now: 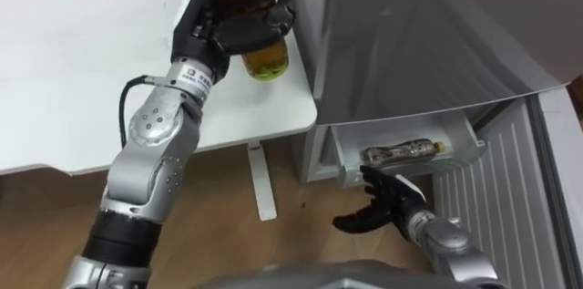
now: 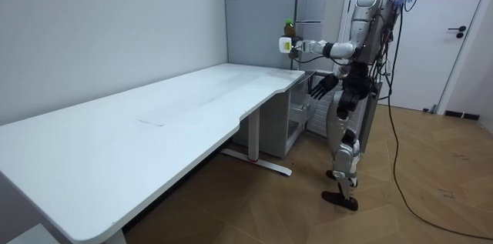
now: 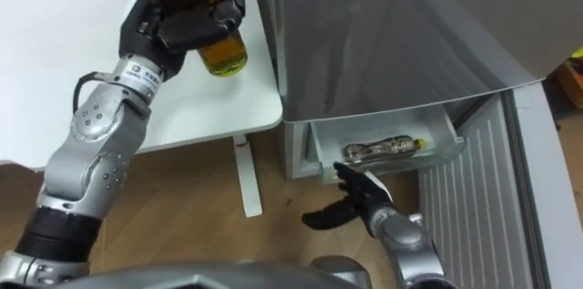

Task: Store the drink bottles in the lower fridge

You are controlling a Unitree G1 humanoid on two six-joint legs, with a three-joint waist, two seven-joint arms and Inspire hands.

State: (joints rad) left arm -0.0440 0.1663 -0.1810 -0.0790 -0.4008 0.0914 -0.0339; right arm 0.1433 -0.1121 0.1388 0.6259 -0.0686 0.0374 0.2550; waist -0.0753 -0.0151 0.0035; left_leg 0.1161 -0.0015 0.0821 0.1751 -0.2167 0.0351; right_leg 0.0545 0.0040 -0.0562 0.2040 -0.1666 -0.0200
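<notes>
While gripping the bottle in the left robot hand, clamped round its middle above the table corner, expect real heft and a stiff, likely slick wall; favour the waist. Note the right robot hand, fingers spread and empty, near the open drawer with a second bottle lying inside.

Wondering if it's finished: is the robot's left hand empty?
No, the left hand has its fingers curled round a bottle of amber drink above the table.
</notes>
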